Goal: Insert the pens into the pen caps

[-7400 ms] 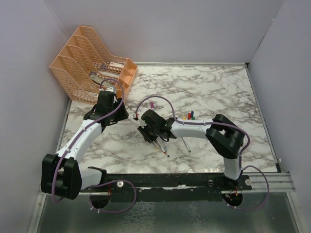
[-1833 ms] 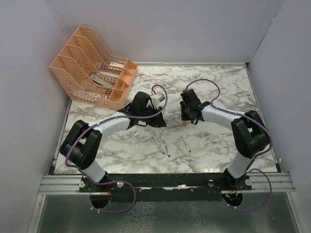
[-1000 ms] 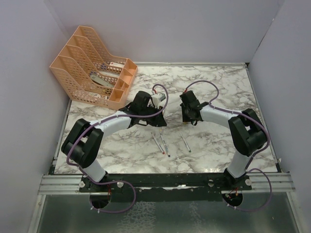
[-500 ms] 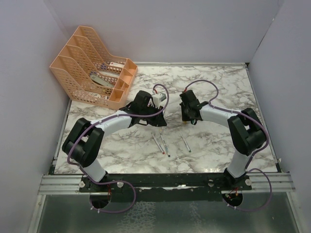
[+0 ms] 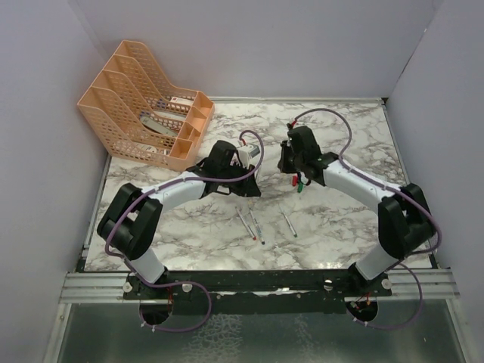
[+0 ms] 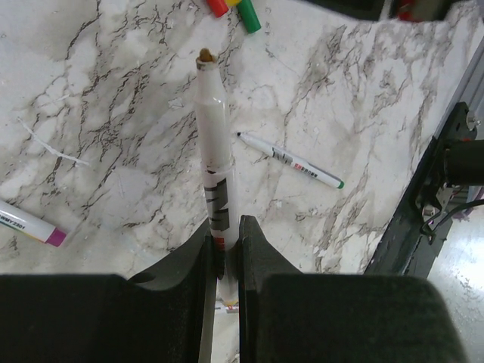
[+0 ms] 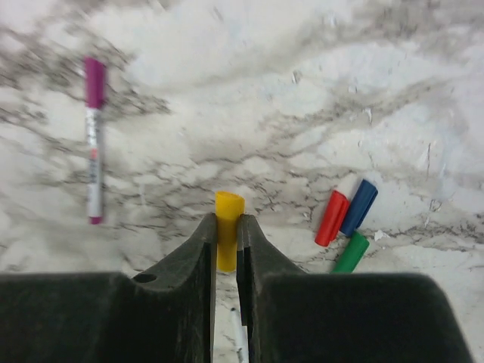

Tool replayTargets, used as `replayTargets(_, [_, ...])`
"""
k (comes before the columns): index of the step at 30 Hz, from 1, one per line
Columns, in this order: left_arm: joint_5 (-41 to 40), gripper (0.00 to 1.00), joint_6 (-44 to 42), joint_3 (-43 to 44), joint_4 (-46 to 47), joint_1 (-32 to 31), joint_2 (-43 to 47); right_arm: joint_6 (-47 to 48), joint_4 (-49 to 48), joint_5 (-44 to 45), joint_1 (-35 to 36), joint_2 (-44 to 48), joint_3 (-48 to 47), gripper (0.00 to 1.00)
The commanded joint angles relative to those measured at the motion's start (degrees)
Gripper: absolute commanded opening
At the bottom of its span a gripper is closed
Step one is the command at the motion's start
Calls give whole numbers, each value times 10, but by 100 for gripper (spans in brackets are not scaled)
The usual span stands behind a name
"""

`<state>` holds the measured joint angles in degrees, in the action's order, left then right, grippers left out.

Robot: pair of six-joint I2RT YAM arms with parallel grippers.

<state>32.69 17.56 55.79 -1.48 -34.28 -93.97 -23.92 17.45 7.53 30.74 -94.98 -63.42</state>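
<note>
Yellow cap [image 7: 228, 206] pinched in right tool [image 7: 227, 221]

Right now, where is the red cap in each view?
Top external: red cap near the picture's centre, on the marble.
Left wrist: red cap at the top edge, left of centre.
Right wrist: red cap right of centre.
Shared landmark: the green cap close by it.

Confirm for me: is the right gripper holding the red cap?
No, the right gripper pinches the yellow cap; the red cap lies on the table.
</note>
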Motion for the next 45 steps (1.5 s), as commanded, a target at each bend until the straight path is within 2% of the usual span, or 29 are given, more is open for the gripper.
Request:
replayTargets(1, [34,0,38,-13,48,-9,28,-14,-110,-24,1,87,19,1])
replayTargets(6, [51,0,61,-13,72,-19,37,-30,-223,-43,1,160,70,1])
replayTargets(13, [69,0,74,3,79,-22,44,-64,-352,-93,1,206,133,1])
replayTargets(24, [105,0,118,1,138,-22,48,-78,-430,-130,6,211,184,1])
replayTargets(34, [100,0,135,4,157,-22,42,-82,-469,-130,12,220,204,1])
replayTargets(45, [90,0,144,-4,169,-23,42,-91,-471,-121,16,226,211,1])
